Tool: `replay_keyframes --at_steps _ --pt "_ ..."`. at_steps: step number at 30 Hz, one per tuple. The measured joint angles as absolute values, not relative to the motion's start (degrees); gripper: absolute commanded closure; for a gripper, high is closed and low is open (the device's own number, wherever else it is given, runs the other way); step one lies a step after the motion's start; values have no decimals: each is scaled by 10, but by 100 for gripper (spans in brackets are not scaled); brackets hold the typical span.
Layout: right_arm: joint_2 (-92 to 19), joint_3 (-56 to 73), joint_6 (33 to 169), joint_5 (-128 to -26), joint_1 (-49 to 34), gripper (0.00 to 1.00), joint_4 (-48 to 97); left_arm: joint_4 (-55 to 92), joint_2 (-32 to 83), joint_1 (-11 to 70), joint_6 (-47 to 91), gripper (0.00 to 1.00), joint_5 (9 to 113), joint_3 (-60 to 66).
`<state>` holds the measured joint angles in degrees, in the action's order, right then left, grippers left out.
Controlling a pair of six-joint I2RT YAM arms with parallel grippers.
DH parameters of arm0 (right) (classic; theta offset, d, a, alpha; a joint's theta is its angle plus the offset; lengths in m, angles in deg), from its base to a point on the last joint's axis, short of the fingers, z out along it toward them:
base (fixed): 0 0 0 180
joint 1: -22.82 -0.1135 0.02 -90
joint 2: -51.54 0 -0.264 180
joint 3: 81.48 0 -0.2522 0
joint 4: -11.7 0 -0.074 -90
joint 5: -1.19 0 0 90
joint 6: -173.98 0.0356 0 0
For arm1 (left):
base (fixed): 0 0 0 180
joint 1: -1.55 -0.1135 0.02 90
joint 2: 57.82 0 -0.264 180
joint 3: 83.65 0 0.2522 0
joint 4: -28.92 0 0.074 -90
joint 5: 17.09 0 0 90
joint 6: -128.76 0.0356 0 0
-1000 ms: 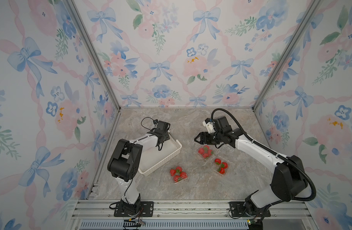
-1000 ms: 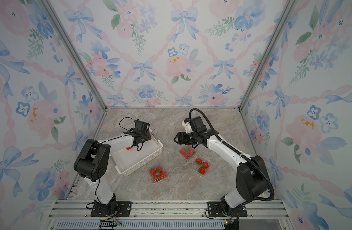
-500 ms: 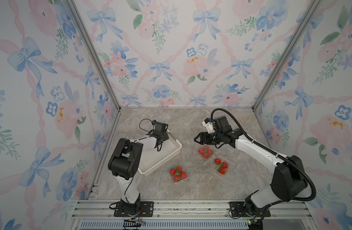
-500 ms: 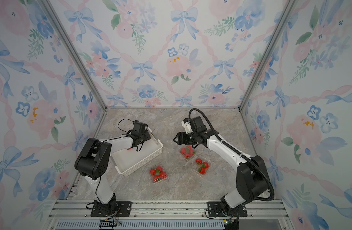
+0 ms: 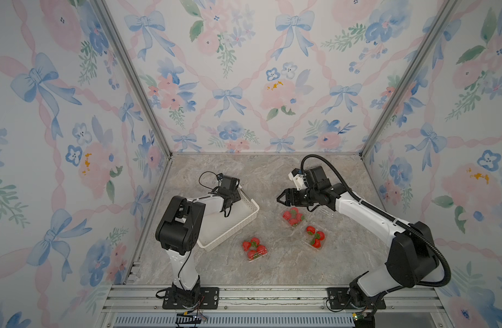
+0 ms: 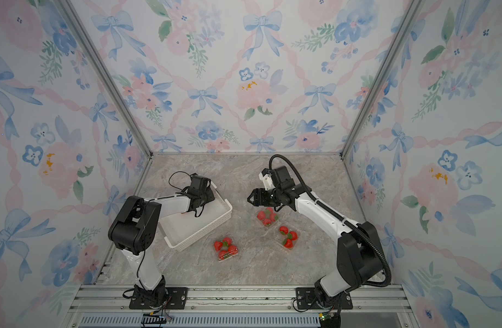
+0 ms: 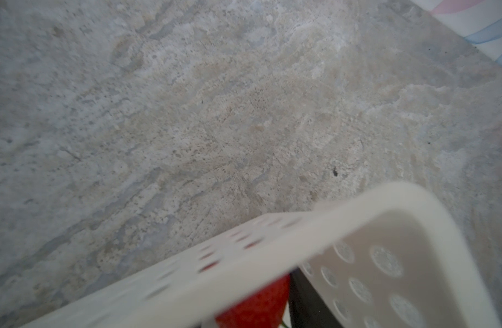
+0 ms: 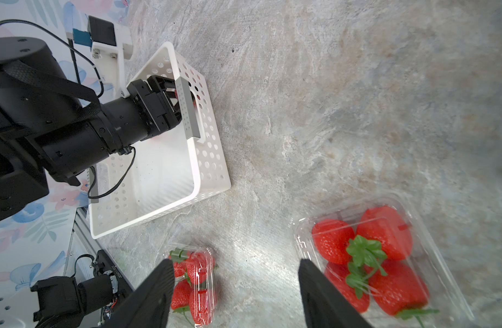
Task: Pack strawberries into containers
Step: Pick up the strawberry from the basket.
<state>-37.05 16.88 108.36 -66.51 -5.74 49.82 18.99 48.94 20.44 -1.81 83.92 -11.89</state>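
Apparently the step in hand is to take the one strawberry [image 7: 252, 306] that I can see out of the white basket [image 5: 230, 231]. The left gripper [image 8: 173, 96] reaches down into a corner of the basket. A bit of red shows between its jaws, which stand half apart; whether the pads press on the fruit I cannot tell. To do this well, I think the gripper should close softly on the body of the strawberry, not on the green cap. Then it should rise straight up above the rim, because the perforated wall stands just beside the gripper and a finger could catch it and drag the basket.

The right gripper [image 8: 235, 272] is partly open and empty, above the bare tabletop [image 8: 329, 113]. On one side of it lies a clear container [image 8: 431, 241] with four berries. On the other side lies a second container [image 8: 213, 251], also with four. The third container [image 5: 306, 240], in front of the right gripper and farthest from the left one, holds only three, so the strawberry probably belongs there. The right gripper stands near the way to it and may need to yield.
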Motion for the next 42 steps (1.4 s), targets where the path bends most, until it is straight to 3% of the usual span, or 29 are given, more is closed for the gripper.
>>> replay_keyframes --at_steps 11,21,25,30,36,42 --pt "-354 173 1079 -666 -54 29 499 206 495 203 -19 73 833 -122" --pt "-306 218 1088 -667 13 29 503 196 356 225 -20 72 818 -216" --pt "-259 262 1098 -669 79 29 507 186 274 294 -24 70 820 -233" --pt "-187 327 1108 -670 165 29 522 182 240 447 -40 69 834 -213" --pt "-128 394 1110 -666 251 29 549 181 316 595 -45 69 843 -122" --pt "-112 434 1105 -647 321 29 568 178 431 679 -43 69 842 -33"
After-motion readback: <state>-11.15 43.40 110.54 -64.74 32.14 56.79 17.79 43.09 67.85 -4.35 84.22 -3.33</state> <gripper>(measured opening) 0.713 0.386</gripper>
